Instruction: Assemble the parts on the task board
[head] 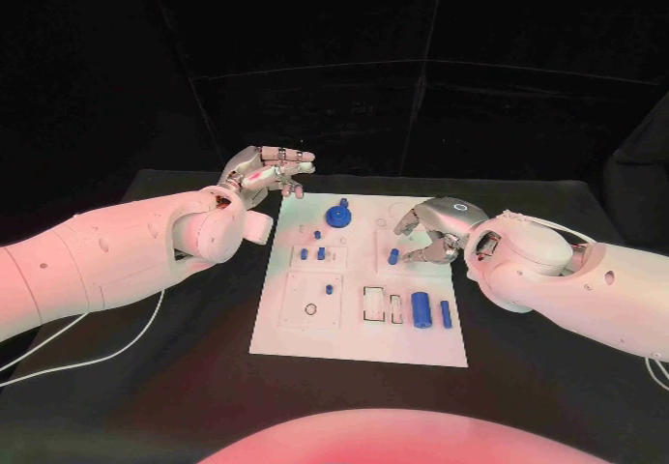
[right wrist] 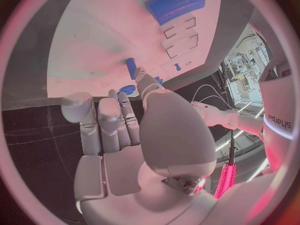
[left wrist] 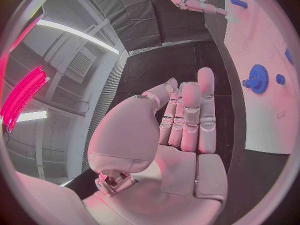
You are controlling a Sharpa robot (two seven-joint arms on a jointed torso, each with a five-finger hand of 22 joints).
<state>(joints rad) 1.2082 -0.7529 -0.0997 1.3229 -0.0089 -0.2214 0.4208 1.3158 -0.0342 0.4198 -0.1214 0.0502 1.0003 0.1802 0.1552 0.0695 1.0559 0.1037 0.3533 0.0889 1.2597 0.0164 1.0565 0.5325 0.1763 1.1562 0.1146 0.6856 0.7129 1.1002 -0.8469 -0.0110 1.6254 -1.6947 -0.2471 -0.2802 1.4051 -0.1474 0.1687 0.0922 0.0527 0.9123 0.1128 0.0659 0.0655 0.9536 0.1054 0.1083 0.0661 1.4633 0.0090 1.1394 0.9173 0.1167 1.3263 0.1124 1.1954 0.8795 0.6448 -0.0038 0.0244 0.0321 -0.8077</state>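
Black table (head: 167,387): one task board (head: 349,338), one blue gear (head: 339,214); left hand (head: 268,171), right hand (head: 435,232) empty, fingers apart.

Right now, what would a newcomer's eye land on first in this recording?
The white task board in the middle of the black table, dotted with small blue parts, stands out most; a blue gear sits near its far edge. The right hand hovers low over the board's right side, close to a small blue peg. The left hand is raised beyond the board's far left corner, holding nothing.
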